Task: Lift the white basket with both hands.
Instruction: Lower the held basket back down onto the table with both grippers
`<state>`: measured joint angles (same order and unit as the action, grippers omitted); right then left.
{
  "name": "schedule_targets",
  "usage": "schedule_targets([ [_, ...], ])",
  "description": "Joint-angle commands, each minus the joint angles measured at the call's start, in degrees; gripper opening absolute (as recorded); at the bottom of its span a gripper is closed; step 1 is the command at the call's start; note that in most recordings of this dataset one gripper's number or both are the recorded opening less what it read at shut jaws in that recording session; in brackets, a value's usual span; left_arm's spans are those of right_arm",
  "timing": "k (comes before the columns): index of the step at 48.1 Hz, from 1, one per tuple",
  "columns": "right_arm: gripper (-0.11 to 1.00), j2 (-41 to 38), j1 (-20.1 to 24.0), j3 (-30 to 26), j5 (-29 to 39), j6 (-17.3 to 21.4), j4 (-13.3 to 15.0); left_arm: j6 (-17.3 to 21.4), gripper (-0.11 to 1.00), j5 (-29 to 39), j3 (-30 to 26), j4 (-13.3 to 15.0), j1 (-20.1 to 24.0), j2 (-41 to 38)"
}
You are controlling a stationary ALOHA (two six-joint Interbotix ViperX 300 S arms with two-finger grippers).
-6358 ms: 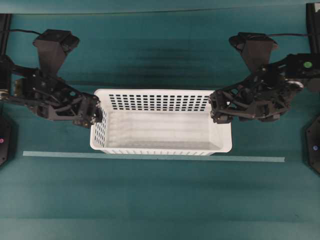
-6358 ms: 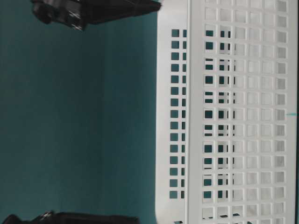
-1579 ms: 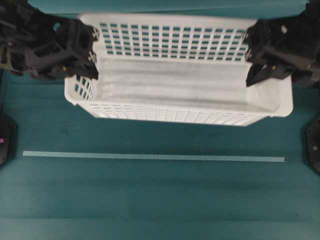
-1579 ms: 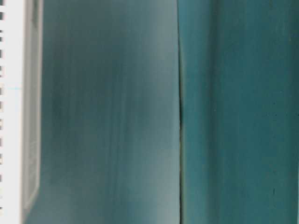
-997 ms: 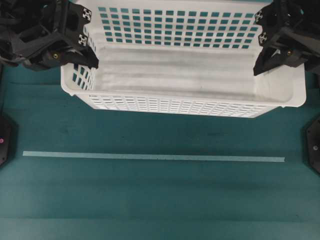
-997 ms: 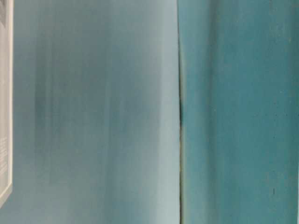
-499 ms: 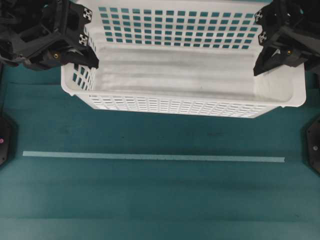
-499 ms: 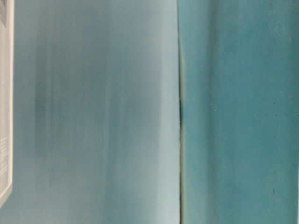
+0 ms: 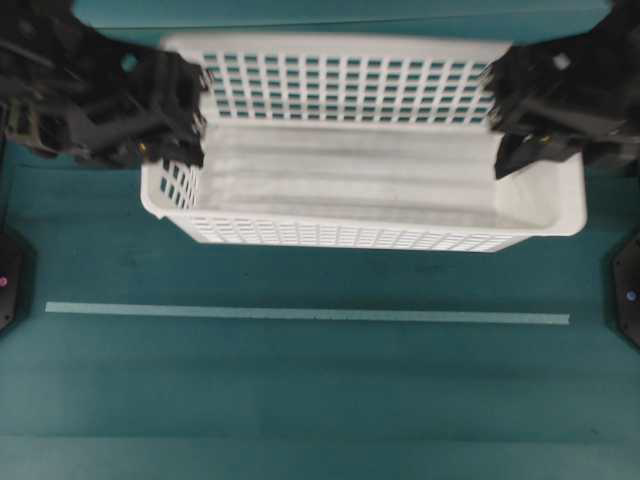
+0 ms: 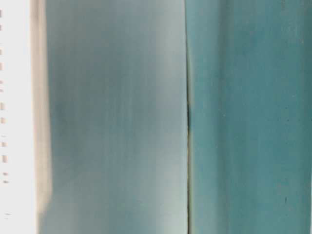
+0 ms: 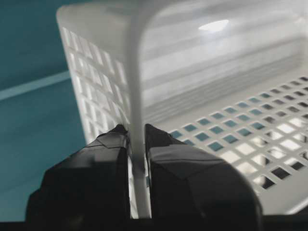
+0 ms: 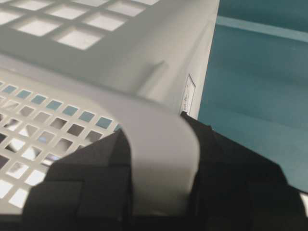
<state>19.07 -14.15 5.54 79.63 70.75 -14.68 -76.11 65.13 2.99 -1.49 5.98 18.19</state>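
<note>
Holding white basket [image 9: 360, 190] off worktop [image 9: 300, 400], long axis 9-to-3: left tool [image 11: 136, 144] pinching the 9 o'clock wall, right tool [image 12: 159, 159] the 3 o'clock rim.

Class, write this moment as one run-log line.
white basket: held off table | left gripper: shut on rim | right gripper: shut on rim

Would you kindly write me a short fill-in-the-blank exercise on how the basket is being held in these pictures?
1. The left gripper is shut on the ____ of the white basket.
2. The right gripper is shut on the basket's opposite ____.
3. On the table, in front of the basket, lies a long pale ____.
4. Inside, the basket is ____.

Missing words: rim; end; strip; empty
</note>
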Motion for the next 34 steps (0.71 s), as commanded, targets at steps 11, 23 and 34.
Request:
schedule_targets([
  [11,0.19,-8.8,0.9,5.3,-9.6,-8.5,-1.8,1.6,0.02,-8.3,9.6,0.2,-0.8,-1.0],
  [23,0.19,-12.1,0.9,10.4,-13.9,-11.0,-1.3,1.8,0.02,-15.6,17.8,0.2,0.5,-1.0],
  [34,0.19,-13.4,1.7,14.1,-16.9,-11.6,-1.1,1.8,0.02,-17.4,23.7,0.2,0.2,-1.1],
])
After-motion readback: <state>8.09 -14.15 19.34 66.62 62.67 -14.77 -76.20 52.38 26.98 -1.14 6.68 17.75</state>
